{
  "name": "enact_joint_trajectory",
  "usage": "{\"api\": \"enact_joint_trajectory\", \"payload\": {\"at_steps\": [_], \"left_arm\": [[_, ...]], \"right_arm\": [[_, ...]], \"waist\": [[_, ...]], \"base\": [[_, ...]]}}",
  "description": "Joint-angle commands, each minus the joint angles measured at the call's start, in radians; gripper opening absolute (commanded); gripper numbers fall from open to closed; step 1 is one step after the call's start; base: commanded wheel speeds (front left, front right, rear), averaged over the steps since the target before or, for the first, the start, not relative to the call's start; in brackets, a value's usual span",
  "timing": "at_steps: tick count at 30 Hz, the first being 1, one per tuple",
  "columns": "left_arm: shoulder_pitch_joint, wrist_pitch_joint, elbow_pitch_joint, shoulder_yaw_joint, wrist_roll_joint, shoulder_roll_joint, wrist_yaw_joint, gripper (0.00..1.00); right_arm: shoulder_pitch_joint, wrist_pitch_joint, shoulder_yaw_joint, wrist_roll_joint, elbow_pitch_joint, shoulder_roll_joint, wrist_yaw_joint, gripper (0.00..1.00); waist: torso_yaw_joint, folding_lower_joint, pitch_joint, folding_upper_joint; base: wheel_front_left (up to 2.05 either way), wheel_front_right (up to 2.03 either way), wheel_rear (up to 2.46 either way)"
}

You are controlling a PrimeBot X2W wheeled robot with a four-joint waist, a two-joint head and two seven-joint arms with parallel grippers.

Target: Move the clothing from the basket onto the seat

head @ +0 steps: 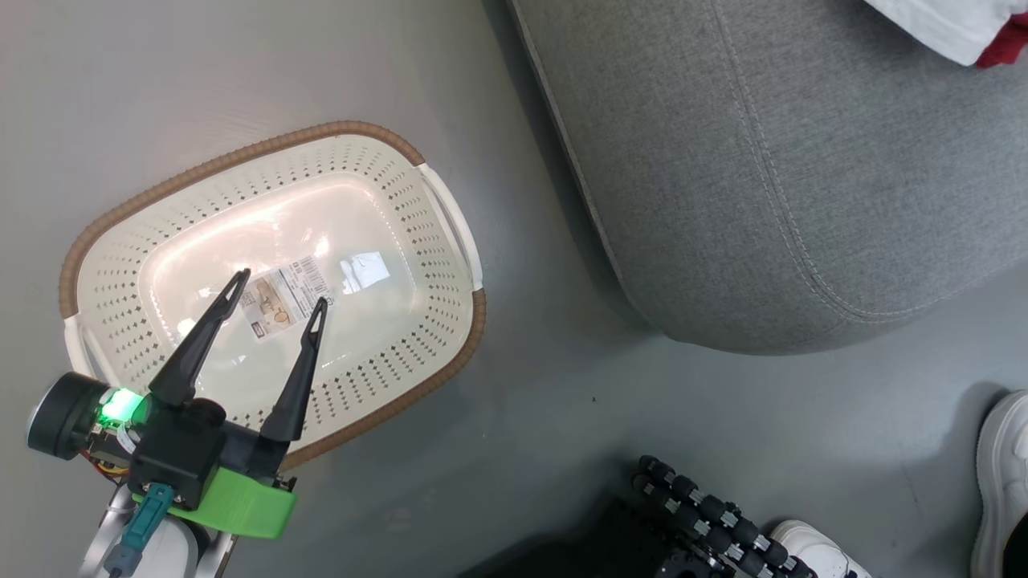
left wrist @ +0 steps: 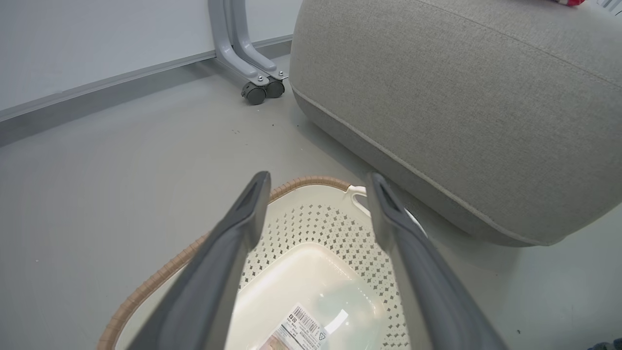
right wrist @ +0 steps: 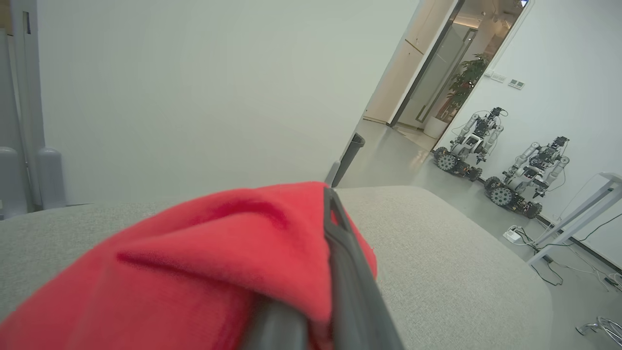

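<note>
The right gripper [right wrist: 330, 195] is clamped shut on the red clothing [right wrist: 194, 253] directly over the seat [right wrist: 437, 253], so the release probably needs only a short drop, while the left gripper [head: 281, 287], its 2 fingers spread wide, hangs over the emptied basket [head: 273, 144] beside the seat.

Cream-white perforated plastic basket [head: 377, 172]: diamond-hole pattern, brown woven-look rim, white barcode label [head: 289, 299] inside. Large grey woven-fabric seat cushion [head: 763, 177], pale stitched seams. Soft plain red fabric garment [right wrist: 194, 262]. White-and-red cloth [head: 956, 28] at the seat's far corner. Left gripper [head: 281, 289]: black fingers, green mount. Floor [head: 562, 417] plain grey.
</note>
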Motion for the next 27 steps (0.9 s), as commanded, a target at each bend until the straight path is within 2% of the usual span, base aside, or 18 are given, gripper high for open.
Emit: {"api": "enact_joint_trajectory", "payload": {"at_steps": [1, 5, 7, 9, 11, 12, 13, 20, 24, 27], "left_arm": [[0.004, 0.000, -0.005, 0.001, 0.004, 0.007, -0.003, 1.00], [0.001, 0.000, -0.013, 0.036, -0.002, -0.013, 0.001, 1.00], [0.005, 0.000, -0.014, 0.045, 0.003, -0.015, 0.001, 1.00], [0.011, 0.000, -0.010, 0.049, 0.007, -0.013, 0.000, 1.00], [0.014, 0.000, -0.007, 0.055, 0.007, -0.015, 0.000, 1.00], [0.011, 0.000, -0.007, 0.057, 0.007, -0.016, 0.000, 1.00], [0.009, 0.000, -0.007, 0.058, 0.008, -0.017, -0.001, 1.00], [0.009, 0.000, 0.006, 0.060, 0.008, -0.023, -0.002, 1.00], [0.020, 0.000, 0.020, 0.059, 0.006, -0.027, -0.002, 1.00], [0.022, 0.000, 0.031, 0.048, -0.001, -0.040, -0.002, 1.00]], "right_arm": [[-0.005, -0.003, -0.003, -0.020, -0.005, 0.006, -0.002, 0.00], [-0.005, -0.003, 0.016, -0.069, 0.017, 0.001, -0.002, 0.00], [0.000, 0.003, 0.007, -0.068, 0.091, 0.015, -0.002, 0.00], [-0.009, 0.059, 0.042, -0.054, 0.189, 0.034, -0.001, 0.00], [-0.033, 0.081, 0.075, -0.042, 0.257, 0.020, -0.002, 0.46], [-0.039, 0.072, 0.078, -0.029, 0.279, 0.016, -0.002, 0.76], [-0.039, 0.065, 0.082, -0.026, 0.292, 0.015, -0.002, 1.00], [-0.058, 0.011, 0.131, -0.012, 0.358, 0.008, -0.002, 1.00], [-0.058, 0.000, 0.169, 0.014, 0.360, 0.024, -0.002, 1.00], [-0.039, -0.002, 0.224, 0.029, 0.350, 0.007, -0.002, 1.00]], "waist": [[0.007, -0.0001, 0.009, 0.0000], [0.018, -0.0001, 0.021, 0.0000], [0.023, -0.0001, 0.026, 0.0000], [0.024, -0.0001, 0.027, 0.0000], [0.023, -0.0001, 0.029, 0.0000], [0.022, -0.0001, 0.029, 0.0000], [0.021, -0.0001, 0.029, 0.0000], [0.002, -0.0001, 0.001, 0.0000], [-0.019, -0.0001, -0.039, 0.0000], [-0.033, -0.0001, -0.085, 0.0000]], "base": [[0.00, 0.00, 0.00], [0.00, 0.00, 0.00], [0.00, 0.00, 0.00], [0.00, 0.00, 0.00], [0.00, 0.00, 0.00], [0.00, 0.00, 0.00], [0.00, 0.00, 0.00], [0.00, 0.00, 0.00], [0.00, 0.00, 0.00], [0.00, 0.00, 0.00]]}}
